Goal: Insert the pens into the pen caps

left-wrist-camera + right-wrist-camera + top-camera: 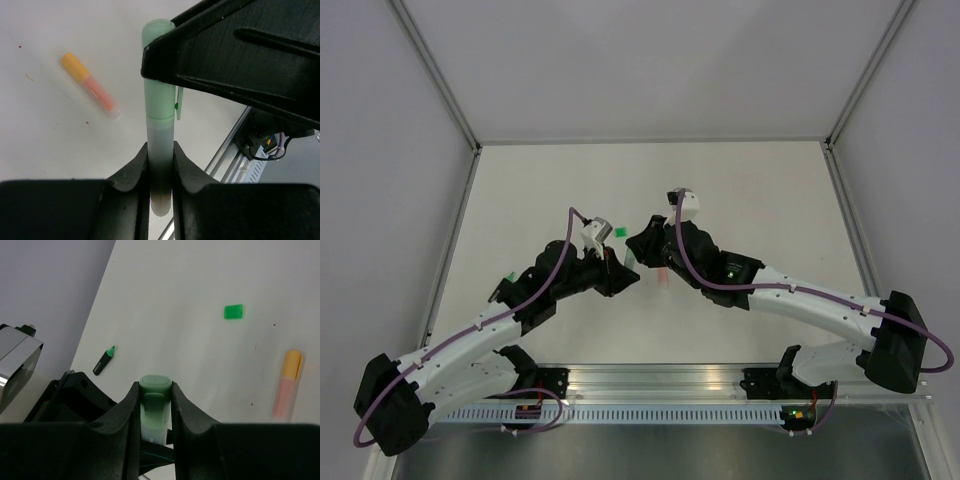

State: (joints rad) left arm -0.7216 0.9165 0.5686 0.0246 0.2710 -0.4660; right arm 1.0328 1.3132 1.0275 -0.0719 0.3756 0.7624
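My left gripper (160, 152) is shut on the body of the pale mint green pen (160, 135). My right gripper (155, 390) is shut on the mint cap (156, 384) at the pen's far end; the cap sits on the pen. The two grippers meet above the table's middle (630, 258). An orange pen (90, 86) lies on the table, and also shows in the right wrist view (286, 386). A dark pen with a green tip (104, 361) lies further left. A loose bright green cap (233, 311) lies alone, and shows in the top view (619, 232).
The white table (740, 190) is walled by grey panels on three sides. A metal rail (660, 380) with the arm bases runs along the near edge.
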